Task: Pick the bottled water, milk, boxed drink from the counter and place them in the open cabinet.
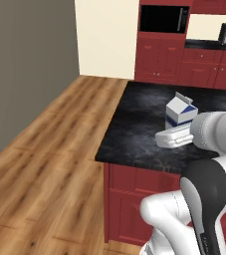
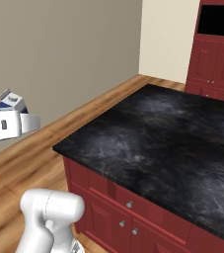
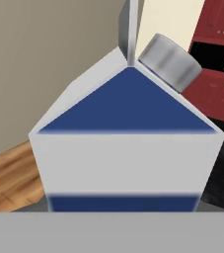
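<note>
Up off the surface (image 1: 134,124), beside the arm's white forearm, the milk (image 1: 180,110) rides in the gripper (image 1: 176,137). From the right-hand camera the carton (image 2: 11,101) shows against the beige wall, well clear of the black stone top and out past its edge, so it is plainly carried and not resting on anything. The hand's own camera has it pressed close, and the jaws look to be pinching the carton low on its body. I judge this from the way it hangs with the hand, since the finger tips themselves are hidden.

The step in hand looks like the carry toward the open cabinet (image 1: 163,19). To do it well, I would keep the carton upright, lift it high enough to clear the shelf lip, and bring it in squarely so the gable top does not catch the frame. Releasing only once the base sits flat on the shelf would stop it tipping.

It is a small white gable-top carton with a deep blue triangle on the sloped face, a blue band near the bottom, and a grey round cap (image 3: 170,62) on one slope. The sides look smooth and stiff.
</note>
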